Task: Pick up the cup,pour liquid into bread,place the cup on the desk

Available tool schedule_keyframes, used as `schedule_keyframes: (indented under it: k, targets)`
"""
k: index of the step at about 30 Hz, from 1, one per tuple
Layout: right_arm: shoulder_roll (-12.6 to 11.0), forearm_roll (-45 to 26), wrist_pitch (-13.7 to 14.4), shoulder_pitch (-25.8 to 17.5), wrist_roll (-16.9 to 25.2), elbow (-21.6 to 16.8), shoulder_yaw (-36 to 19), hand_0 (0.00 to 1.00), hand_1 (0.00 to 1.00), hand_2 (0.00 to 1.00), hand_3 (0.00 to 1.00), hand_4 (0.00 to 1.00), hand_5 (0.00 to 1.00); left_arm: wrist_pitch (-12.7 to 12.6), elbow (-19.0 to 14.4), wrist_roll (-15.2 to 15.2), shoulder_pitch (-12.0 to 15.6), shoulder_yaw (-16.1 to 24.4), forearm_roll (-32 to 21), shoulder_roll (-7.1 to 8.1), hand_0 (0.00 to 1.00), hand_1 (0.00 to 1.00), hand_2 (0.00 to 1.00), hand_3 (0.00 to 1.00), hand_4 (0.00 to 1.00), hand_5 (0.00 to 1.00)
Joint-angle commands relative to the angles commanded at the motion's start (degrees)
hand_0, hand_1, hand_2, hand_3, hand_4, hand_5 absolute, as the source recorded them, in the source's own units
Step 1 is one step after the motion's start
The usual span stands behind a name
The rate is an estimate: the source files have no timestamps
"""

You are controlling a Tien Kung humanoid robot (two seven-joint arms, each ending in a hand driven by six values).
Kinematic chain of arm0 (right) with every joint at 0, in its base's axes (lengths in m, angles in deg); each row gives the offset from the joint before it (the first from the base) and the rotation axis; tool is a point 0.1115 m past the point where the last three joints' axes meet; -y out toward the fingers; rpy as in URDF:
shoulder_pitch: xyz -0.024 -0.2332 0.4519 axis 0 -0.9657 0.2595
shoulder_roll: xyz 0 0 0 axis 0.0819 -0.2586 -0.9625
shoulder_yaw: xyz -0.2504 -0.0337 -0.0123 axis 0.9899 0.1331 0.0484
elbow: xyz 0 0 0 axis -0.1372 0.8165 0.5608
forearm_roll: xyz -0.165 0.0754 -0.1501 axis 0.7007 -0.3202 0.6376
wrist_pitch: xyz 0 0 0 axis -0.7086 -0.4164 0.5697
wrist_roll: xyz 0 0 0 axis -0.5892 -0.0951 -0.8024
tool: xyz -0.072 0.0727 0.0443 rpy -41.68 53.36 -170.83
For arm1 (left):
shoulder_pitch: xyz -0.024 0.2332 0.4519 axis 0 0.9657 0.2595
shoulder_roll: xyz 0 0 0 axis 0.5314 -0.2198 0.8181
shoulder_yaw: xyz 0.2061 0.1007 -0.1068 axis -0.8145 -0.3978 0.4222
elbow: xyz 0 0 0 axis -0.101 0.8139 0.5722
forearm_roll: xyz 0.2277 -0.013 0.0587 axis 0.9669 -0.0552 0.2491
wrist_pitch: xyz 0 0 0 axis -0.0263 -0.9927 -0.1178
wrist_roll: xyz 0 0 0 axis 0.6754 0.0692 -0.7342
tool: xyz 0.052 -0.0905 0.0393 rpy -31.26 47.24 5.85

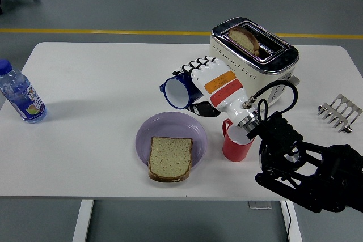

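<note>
While the black right arm reaches in from the lower right corner, its white right hand point(205, 83) is raised above the white table point(102, 111) with the fingers wrapped around a blue cup point(177, 90). That cup is tipped onto its side, its open mouth facing left and slightly down, held in the air just beyond the far rim of the purple plate point(148, 130). On the plate lies a slice of bread point(170, 158), flat, near the front edge. A red mug point(236, 143) stands upright just right of the plate, under the wrist. Behind the hand sits a toaster point(262, 60) with toast in one slot. At the far left stands a water bottle point(19, 96), and at the far right a small metal rack point(340, 113).
</note>
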Motion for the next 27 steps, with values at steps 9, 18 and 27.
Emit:
schedule_keyframes:
  k: [9, 18, 27]
  targets:
    - [-2.6, -21.5, -1.5, -7.2, 3.1, -7.1, -9.9, 0.542, 0.436, 0.526, 0.552, 0.612, 0.002, -0.1, 0.0, -0.1, 0.3, 0.1, 0.4, -0.04, 0.668, 0.735, 0.736, 0.626, 0.394, 0.998]
    - [-5.5, -36.5, -7.6, -15.3, 2.9, -12.9, -23.1, 0.512, 0.417, 0.524, 0.561, 0.629, 0.002, -0.2, 0.0, 0.0, 0.3, 0.7, 0.7, -0.01, 0.668, 0.735, 0.737, 0.627, 0.394, 0.998]
    - [-7.7, -43.5, -10.6, -22.6, -0.3, -14.4, -34.8, 0.511, 0.414, 0.524, 0.561, 0.631, 0.002, -0.3, -0.1, 0.1, 0.1, 1.1, 1.1, 0.08, 0.668, 0.735, 0.737, 0.628, 0.394, 0.998]
